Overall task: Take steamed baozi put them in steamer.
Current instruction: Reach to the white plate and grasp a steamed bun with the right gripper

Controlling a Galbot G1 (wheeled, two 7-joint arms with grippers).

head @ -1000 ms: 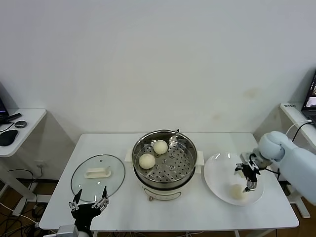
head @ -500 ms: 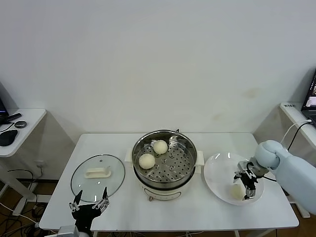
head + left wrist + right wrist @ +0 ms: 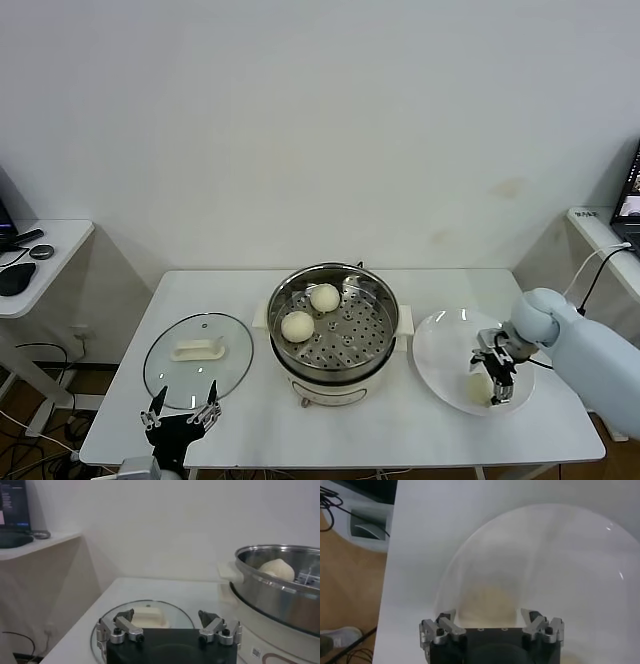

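Right tool (image 3: 494,381) released, fingers spread around a bun (image 3: 479,386) on the plate (image 3: 440,350) near the bench's right edge, two buns (image 3: 298,326) in the steamer (image 3: 334,333) (mid-bench), left tool (image 3: 181,413) released, idle at the front-left corner.

Plate's baozi (image 3: 487,602) – blurred, half behind pincer (image 3: 492,621)

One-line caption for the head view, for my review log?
Right gripper open over a bun on the plate; two buns sit in the steamer.
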